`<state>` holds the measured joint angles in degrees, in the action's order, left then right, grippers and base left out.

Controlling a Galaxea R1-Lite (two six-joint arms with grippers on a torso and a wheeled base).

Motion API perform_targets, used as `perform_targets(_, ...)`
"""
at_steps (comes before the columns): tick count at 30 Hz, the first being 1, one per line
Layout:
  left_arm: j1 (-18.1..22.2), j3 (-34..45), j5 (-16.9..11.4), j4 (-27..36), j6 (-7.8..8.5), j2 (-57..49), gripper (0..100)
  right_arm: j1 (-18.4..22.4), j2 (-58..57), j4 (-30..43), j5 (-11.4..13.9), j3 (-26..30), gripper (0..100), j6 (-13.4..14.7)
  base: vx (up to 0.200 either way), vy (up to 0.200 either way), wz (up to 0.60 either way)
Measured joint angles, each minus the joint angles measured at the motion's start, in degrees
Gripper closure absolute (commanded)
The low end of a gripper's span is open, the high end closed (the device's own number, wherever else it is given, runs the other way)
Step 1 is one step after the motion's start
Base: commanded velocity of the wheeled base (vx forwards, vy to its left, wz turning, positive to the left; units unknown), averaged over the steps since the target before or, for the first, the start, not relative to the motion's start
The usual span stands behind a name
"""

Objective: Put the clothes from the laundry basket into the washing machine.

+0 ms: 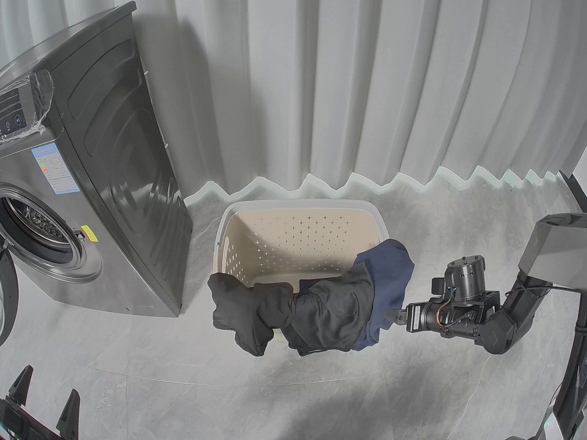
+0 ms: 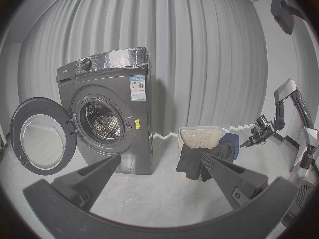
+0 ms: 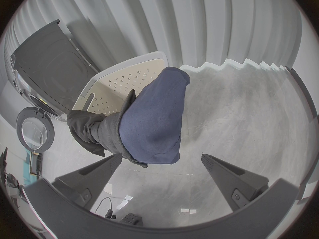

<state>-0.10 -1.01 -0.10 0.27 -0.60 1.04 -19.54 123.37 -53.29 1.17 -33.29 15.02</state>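
Observation:
A white laundry basket (image 1: 299, 205) stands on the floor just right of the grey washing machine (image 1: 116, 154). Its round door (image 2: 43, 135) is swung open and the drum (image 2: 101, 120) shows. A dark grey garment (image 1: 318, 313) and a navy blue garment (image 1: 391, 270) hang over the basket's near rim. My right gripper (image 1: 394, 317) sits low at the basket's right, open, its tips just short of the blue garment (image 3: 153, 123). My left gripper (image 1: 43, 398) is low at the near left, open with nothing in it, facing the machine from a distance.
A pleated white curtain (image 1: 367, 62) closes off the back, right behind the basket and machine. Bare grey floor (image 1: 306, 392) stretches in front of both. A cable and small bits (image 3: 109, 213) lie on the floor beneath the right gripper.

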Motion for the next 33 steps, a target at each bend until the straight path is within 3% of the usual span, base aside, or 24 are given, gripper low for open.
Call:
perform_targets(18,0.0,0.0,0.0,0.0,0.0,0.0,0,-0.72,5.74,-3.84,-0.05,-4.11,0,-0.24,0.0,0.0,0.0)
perform_targets(19,0.0,0.0,0.0,0.0,0.0,0.0,0,-0.9,5.85,-3.86,-0.06,-4.27,100,-0.24,0.0,0.0,0.0)
perform_targets(33,0.0,0.0,0.0,0.0,0.02,0.0,0,-2.43,6.21,-5.83,0.11,-4.17,100,-0.22,0.0,0.0,0.0)
